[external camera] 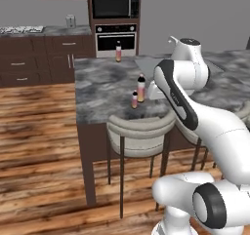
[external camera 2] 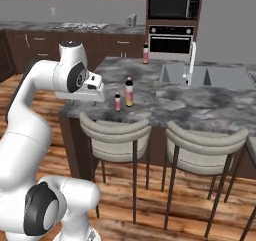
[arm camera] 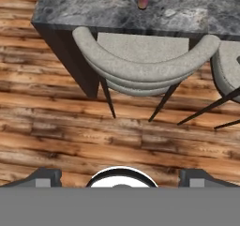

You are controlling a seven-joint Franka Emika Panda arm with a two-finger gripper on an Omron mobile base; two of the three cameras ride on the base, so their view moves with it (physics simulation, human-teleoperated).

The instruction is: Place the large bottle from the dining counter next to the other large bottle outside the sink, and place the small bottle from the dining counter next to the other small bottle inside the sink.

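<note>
Stool [arm camera: 143, 56] sits tucked under the counter's [external camera: 102, 85] near edge, beyond the gripper [arm camera: 121, 176], whose jaws are spread wide, holding nothing. Small bottle [external camera: 135, 100] stands near that edge, just beside a large bottle [external camera: 141, 88].

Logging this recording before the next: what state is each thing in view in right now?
small bottle: upright on the dining counter, untouched
large bottle: upright beside it
far large bottle: upright at the counter's far edge
sink: faucet not running, as far as visible
gripper: open, holding nothing, over the floor short of the stool
</note>
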